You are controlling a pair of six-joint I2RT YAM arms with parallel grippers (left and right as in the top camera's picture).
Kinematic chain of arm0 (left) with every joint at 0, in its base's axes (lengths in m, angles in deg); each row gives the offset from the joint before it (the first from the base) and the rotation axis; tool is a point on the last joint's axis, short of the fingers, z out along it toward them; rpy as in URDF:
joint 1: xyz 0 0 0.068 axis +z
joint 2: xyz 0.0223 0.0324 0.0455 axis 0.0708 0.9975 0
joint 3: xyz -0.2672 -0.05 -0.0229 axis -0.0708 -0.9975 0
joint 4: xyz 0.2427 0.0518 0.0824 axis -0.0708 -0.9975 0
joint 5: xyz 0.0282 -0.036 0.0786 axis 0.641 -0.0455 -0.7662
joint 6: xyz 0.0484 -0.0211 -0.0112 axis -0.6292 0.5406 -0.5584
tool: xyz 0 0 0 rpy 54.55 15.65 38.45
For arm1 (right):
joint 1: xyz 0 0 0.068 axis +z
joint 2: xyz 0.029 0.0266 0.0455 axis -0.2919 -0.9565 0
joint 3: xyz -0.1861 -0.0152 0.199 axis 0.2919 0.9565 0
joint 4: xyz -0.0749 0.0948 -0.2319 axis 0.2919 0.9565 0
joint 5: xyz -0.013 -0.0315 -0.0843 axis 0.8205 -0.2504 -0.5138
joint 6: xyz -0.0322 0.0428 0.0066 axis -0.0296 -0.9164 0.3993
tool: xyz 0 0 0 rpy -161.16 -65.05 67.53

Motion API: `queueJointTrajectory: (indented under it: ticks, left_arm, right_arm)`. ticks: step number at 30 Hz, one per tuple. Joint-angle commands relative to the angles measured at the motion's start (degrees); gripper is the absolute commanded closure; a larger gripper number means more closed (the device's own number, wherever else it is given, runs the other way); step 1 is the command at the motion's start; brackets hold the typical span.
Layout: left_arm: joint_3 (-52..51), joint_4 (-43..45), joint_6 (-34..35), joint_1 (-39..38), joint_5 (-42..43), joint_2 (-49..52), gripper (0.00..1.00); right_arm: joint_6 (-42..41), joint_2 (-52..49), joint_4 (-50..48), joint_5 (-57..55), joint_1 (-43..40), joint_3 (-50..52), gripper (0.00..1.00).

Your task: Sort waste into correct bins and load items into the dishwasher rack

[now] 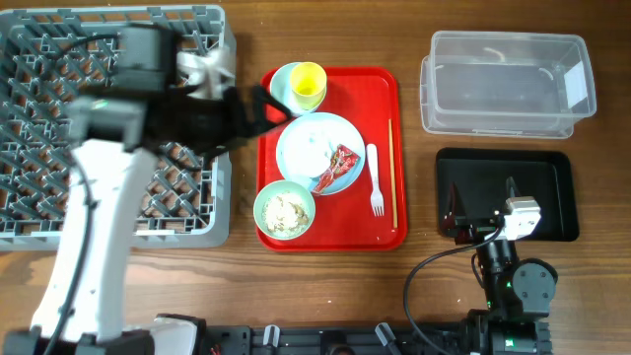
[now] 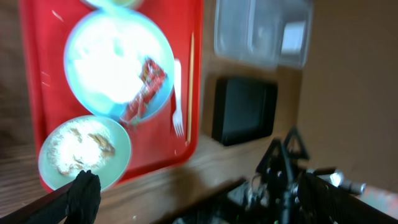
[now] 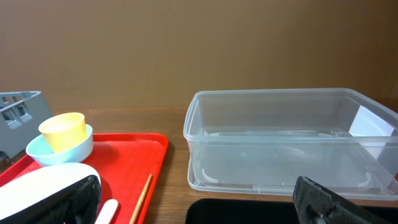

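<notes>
A desk (image 1: pixel 325 296) holds one red tray (image 1: pixel 386 89) carrying one plate (image 1: pixel 301 143), two bowls (image 1: pixel 259 209) (image 1: pixel 275 84), one yellow cup (image 1: pixel 308 85), one white fork (image 1: pixel 375 182), one wooden chopstick (image 1: pixel 391 173) and one red wrapper (image 1: pixel 340 166). Alongside sit one grey dishwasher rack (image 1: pixel 30 197), one clear plastic bin (image 1: pixel 508 36) and one black bin (image 1: pixel 552 192).

We have the rack (image 1: pixel 59 187) at the left of the counter (image 1: pixel 325 296), tray (image 1: pixel 380 89) centre, tub (image 1: pixel 493 79) right rear, low bin (image 1: pixel 547 192) just in front of it. On the tray: cup (image 1: pixel 309 84) in small bowl (image 1: pixel 279 87) at the back, plate (image 1: pixel 306 143) mid with wrapper (image 1: pixel 338 168) on it, food bowl (image 1: pixel 261 209) front-left, fork (image 1: pixel 375 182) then chopstick (image 1: pixel 391 173) right of the plate.
</notes>
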Motion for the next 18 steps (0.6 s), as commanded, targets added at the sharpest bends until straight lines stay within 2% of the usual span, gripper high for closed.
queueJointTrajectory:
  ticks: [1,3,5,10,12,14,18]
  left_arm:
    - [1.27,0.26,4.57,-11.21,-14.75,3.06,0.00]
    - [1.27,1.20,9.66,-16.20,-26.40,3.87,0.00]
    - [1.27,3.54,10.49,-19.56,-34.36,3.91,0.00]
    - [1.27,5.81,10.25,-20.76,-40.26,3.91,0.00]
    - [1.27,2.62,10.49,-19.41,-45.48,3.91,0.00]
    - [1.27,-1.36,13.53,-16.33,-49.70,3.87,0.00]
    - [1.27,-8.66,13.92,-5.09,-50.07,3.37,0.00]
  right_arm:
    - [0.52,0.26,-0.35,-0.42,-0.28,0.04,0.00]
    - [0.52,0.26,-0.35,-0.42,-0.28,0.04,0.00]
    - [0.48,0.26,-0.35,-0.42,-0.28,0.04,0.00]
    - [0.52,0.26,-0.35,-0.42,-0.28,0.04,0.00]
    - [0.50,0.26,-0.35,-0.42,-0.28,0.04,0.00]
    - [0.50,0.26,-0.35,-0.42,-0.28,0.04,0.00]
    - [0.52,0.26,-0.35,-0.42,-0.28,0.04,0.00]
